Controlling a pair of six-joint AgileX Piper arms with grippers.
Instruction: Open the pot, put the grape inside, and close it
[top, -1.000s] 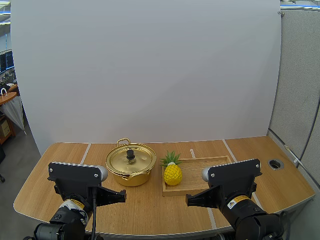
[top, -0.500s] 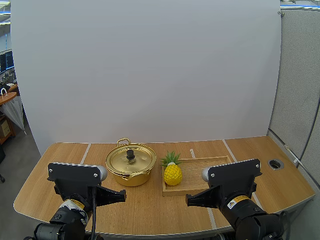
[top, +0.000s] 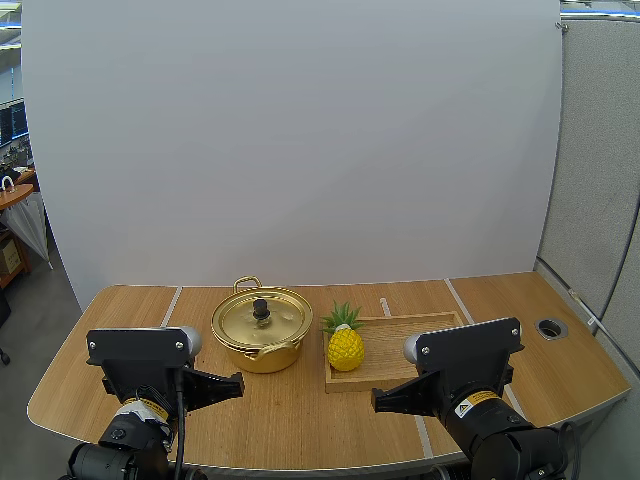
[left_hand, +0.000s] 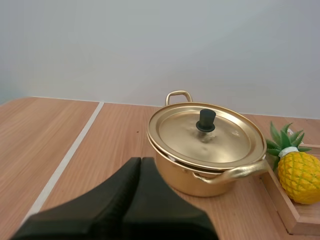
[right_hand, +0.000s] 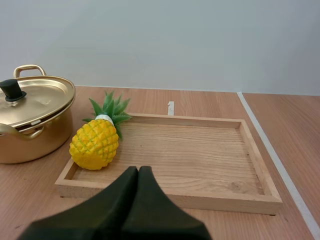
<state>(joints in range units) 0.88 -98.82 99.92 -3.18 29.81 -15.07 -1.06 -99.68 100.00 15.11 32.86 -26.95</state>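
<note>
Table (top: 300, 410): pot (top: 258, 352) w/ lid (top: 262, 320) on; pineapple (top: 346, 347) in tray (top: 425, 335) beside.

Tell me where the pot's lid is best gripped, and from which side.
Grip the black knob at the centre of the lid, coming straight down from above. It stands upright and narrow, with a wider cap to catch under, while the lid is a smooth shallow dome seated on the pot. The left gripper, nearer it, is shut and would have to open first.
</note>
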